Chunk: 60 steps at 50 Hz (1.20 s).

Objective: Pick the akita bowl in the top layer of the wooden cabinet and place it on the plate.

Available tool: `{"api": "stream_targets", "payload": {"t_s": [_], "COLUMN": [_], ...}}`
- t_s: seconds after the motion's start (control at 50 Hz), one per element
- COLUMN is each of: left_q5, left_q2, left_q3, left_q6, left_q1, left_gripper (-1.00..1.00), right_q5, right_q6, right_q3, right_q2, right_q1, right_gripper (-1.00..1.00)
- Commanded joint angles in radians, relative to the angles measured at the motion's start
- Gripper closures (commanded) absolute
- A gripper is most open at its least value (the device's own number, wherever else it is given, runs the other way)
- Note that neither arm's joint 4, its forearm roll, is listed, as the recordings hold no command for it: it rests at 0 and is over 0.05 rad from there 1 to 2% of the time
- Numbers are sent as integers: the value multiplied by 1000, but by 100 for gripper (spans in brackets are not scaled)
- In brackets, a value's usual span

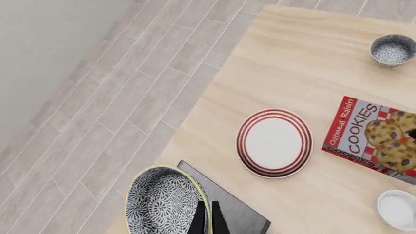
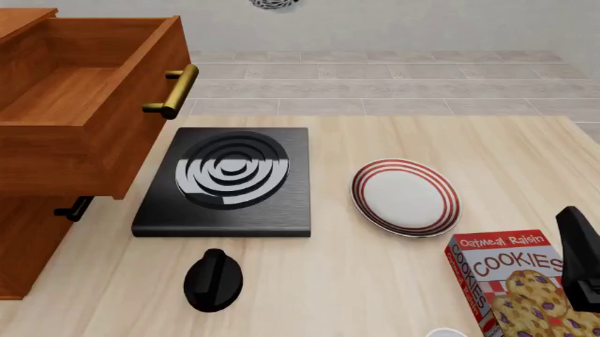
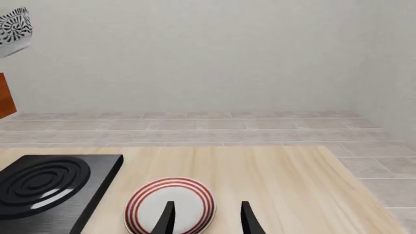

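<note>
plate [image 2: 405, 196] unobstructed, cookie box [image 2: 511, 281] beside

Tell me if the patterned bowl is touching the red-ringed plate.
Apart. The left wrist view shows the bowl held in the left claw, with bare table between it and the plate.

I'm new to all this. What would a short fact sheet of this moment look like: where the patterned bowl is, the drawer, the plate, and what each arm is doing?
akita bowl: held by its rim, lifted high above the table
left gripper: shut on the bowl's rim
top layer: pulled open, nothing visible inside
plate: bare, on the table right of the stove
right gripper: open, empty, low near the plate
cookie box: lies flat near the right arm
</note>
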<state>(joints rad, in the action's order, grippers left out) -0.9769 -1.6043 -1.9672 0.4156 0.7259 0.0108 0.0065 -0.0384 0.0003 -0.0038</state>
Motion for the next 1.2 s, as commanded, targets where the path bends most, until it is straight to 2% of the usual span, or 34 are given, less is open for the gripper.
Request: {"api": "stream_targets", "payload": {"t_s": [0.02, 0.38, 0.62, 1.2], "left_q5": [65, 109, 172, 262], "left_q2": [12, 0, -3, -34], "left_q3": [101, 173, 267, 380], "left_q6": [19, 34, 32, 31], "left_q1": [28, 57, 94, 132], "left_gripper": [100, 100, 100, 100], "right_q5": [-2, 7, 10, 11], "right_q6": [-1, -6, -4, -8], "right_q3": [-3, 8, 8, 9], "right_q2": [0, 0, 0, 0], "right_q1": [0, 2, -4, -2], "right_gripper": [-100, -100, -100, -100]}}
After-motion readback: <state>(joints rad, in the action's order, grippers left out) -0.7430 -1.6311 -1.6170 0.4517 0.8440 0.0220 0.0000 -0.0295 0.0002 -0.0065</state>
